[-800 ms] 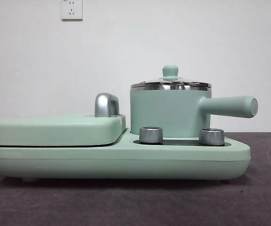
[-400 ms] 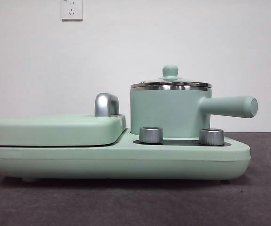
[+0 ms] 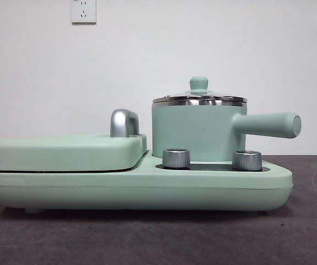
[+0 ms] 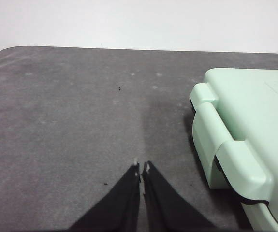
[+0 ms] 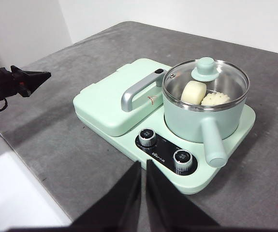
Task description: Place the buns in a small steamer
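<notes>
While both buns [image 5: 193, 92] [image 5: 215, 99] are sitting inside steamer [image 5: 204, 113] under glass lid [image 5: 206, 84], task is looking done; left hand [image 4: 141, 168] and right hand [image 5: 143, 164], both pinched closed and empty, are hanging above desk [image 5: 80, 159], clear of steamer

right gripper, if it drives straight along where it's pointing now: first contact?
Likely the appliance's control panel: the right gripper, jaws shut, points at the two steel knobs, with the small steamer just beyond, lid on and buns inside. Depth is unclear; the table could come first.
</notes>
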Motion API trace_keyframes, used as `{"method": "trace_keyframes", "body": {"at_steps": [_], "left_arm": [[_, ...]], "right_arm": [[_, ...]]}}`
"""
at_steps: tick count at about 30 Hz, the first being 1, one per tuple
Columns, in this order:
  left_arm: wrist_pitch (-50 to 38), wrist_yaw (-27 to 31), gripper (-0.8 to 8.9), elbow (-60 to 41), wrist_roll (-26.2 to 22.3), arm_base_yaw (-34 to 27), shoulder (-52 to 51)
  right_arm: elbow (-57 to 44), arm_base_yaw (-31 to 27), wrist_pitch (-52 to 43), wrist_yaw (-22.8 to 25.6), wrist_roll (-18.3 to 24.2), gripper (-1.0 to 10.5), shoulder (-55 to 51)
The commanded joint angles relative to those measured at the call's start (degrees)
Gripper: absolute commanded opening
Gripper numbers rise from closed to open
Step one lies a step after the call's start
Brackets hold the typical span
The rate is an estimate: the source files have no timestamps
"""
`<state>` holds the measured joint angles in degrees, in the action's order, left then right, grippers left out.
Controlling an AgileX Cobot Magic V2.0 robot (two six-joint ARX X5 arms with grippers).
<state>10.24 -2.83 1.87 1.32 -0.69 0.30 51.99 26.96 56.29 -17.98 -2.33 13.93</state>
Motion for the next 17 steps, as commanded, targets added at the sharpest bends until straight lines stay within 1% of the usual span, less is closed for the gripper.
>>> {"method": "trace_keyframes", "body": {"at_steps": [1, 3, 5, 17], "left_arm": [[0.61, 0.04, 0.16, -1.14, -1.92, -0.04, -0.11], [0.59, 0.07, 0.16, -1.14, -2.80, -0.04, -0.11], [0.33, 0.04, 0.16, -1.14, -1.75, -0.04, -0.11], [0.39, 0.07, 0.16, -1.14, -1.75, -0.04, -0.11]], "right_arm": [[0.48, 0.28, -0.59, -0.02, 0.39, 0.2, 0.20], [0.48, 0.28, -0.59, -0.02, 0.39, 0.2, 0.20], [0.48, 0.28, -0.59, -0.02, 0.39, 0.2, 0.20], [0.48, 0.28, -0.59, -0.02, 0.39, 0.2, 0.20]]}}
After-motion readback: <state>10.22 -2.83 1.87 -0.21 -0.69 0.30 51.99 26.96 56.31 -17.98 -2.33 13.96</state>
